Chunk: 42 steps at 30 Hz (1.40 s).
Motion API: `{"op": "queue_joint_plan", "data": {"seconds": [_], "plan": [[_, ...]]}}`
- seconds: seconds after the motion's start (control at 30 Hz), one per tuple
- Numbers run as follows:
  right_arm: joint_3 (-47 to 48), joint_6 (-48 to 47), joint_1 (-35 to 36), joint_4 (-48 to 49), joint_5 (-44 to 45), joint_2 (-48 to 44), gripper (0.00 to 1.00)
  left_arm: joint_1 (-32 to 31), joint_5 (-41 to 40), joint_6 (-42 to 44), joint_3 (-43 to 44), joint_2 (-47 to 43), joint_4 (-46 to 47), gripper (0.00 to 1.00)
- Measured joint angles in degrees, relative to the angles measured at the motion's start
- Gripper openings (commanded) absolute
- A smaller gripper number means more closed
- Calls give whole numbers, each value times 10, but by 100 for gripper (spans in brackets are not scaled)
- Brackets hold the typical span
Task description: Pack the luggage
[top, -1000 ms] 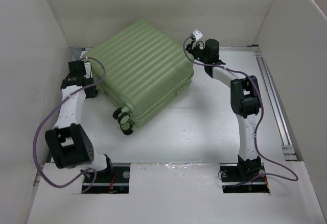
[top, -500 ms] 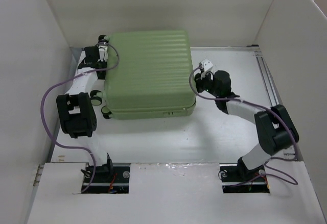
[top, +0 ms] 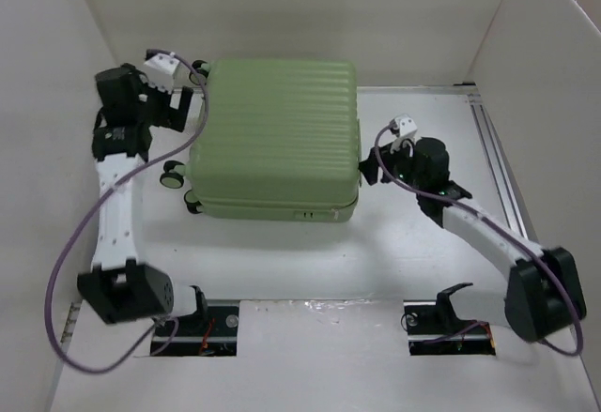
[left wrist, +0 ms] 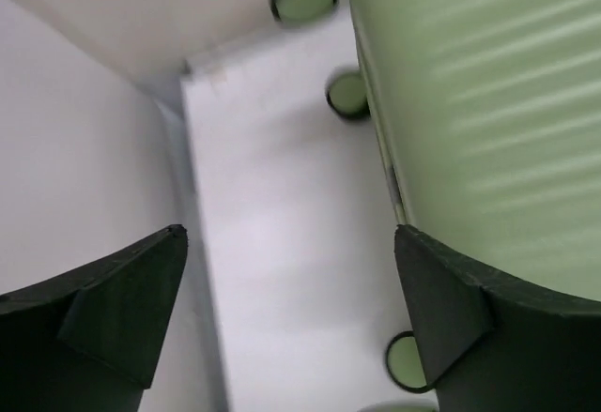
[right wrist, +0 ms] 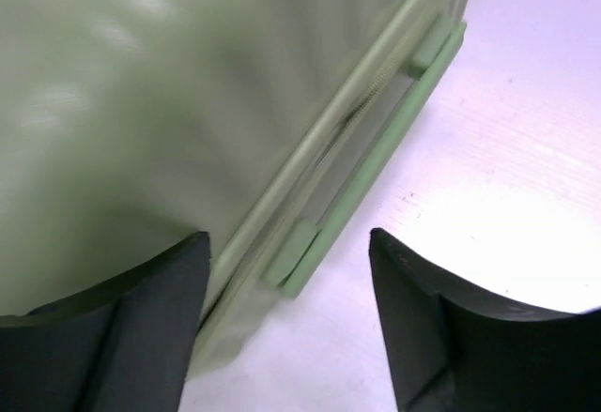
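Jaws of the left gripper (left wrist: 289,243) stand wide apart with only bare table (left wrist: 282,243) between them, and its fingers hang just beside the left side of the suitcase (top: 277,135). Jaws of the right gripper (right wrist: 288,243) are parted too and grip nothing. Through their gap the right wrist view shows the side handle (right wrist: 366,163), a pale green bar standing off the side on two end posts. Whether either finger touches the shell cannot be told.

Nearest, the two arm bases sit bolted in a white board at the near edge, with purple cables (top: 70,243) trailing along each arm. Beyond them is the white, slightly glossy table. The right arm lies low across it from the right, and the left arm stretches up along the left wall.

The suitcase lies flat and closed in the far half of the table, a little left of centre. It is light green, its ribbed shell faces up, and the ribs run left to right. A seam runs round its near side. Small black wheels (top: 172,179) with pale hubs stick out on its left side. A metal rail (top: 502,168) follows the table's right edge. Plain white panels (top: 282,8) close in the left, far and right sides.
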Motion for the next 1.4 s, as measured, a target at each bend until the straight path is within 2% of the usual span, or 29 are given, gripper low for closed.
{"op": "queue_joint_plan", "data": {"seconds": [0.07,0.17,0.27,0.37,0.53,0.8,0.9,1.1,1.2,1.33,1.37,1.4], "plan": [[-18,12,0,-30,1,-75,81,19,45,35,17,-71,-9,100],[-64,39,7,-63,-5,-203,85,64,108,120,83,-115,-69,100],[-115,69,36,-90,0,-309,86,80,150,253,117,-135,-176,100],[-152,95,94,-124,17,-362,86,76,168,375,94,-144,-287,100],[-165,121,172,-156,54,-339,87,76,136,509,4,-132,-385,100],[-165,124,197,-156,58,-269,89,69,118,635,-46,-135,-407,100],[-166,128,198,-144,57,-257,89,48,122,637,-63,-135,-389,100],[-167,169,212,-96,76,-221,84,30,125,606,-103,-114,-297,100],[-167,197,216,-63,92,-204,77,30,120,594,-135,-107,-256,95],[-168,234,226,-31,125,-183,66,30,120,586,-176,-109,-219,65],[-170,242,232,-29,137,-181,63,30,120,584,-185,-110,-213,51],[-171,248,238,-27,146,-177,61,30,122,584,-192,-110,-209,42]]}}
